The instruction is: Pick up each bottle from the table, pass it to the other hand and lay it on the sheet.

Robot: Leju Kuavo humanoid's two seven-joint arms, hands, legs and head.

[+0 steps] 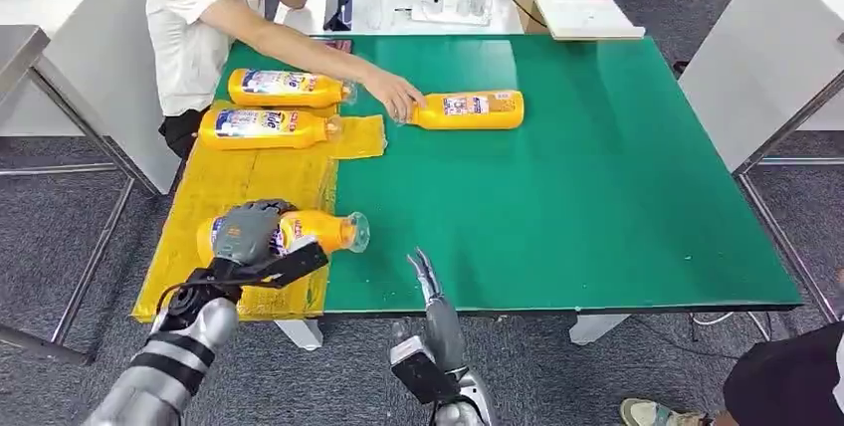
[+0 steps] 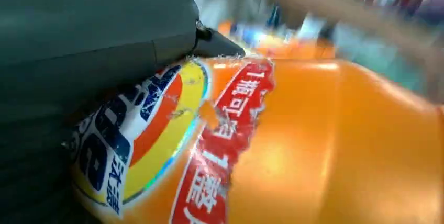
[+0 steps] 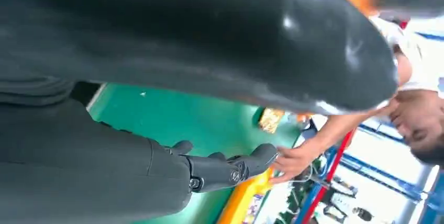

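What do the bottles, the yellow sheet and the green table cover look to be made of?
The bottles, like the one in the left hand: bottle, look like glossy orange plastic with printed labels; highlights show on its body.
Yellow sheet: thin and soft, probably cloth or film; its edges lie uneven.
Green table cover: matte, smooth, likely a rubber or vinyl mat, judging by the faint sheen.

Head view looks down on the table (image 1: 597, 197) — wrist views sit close.
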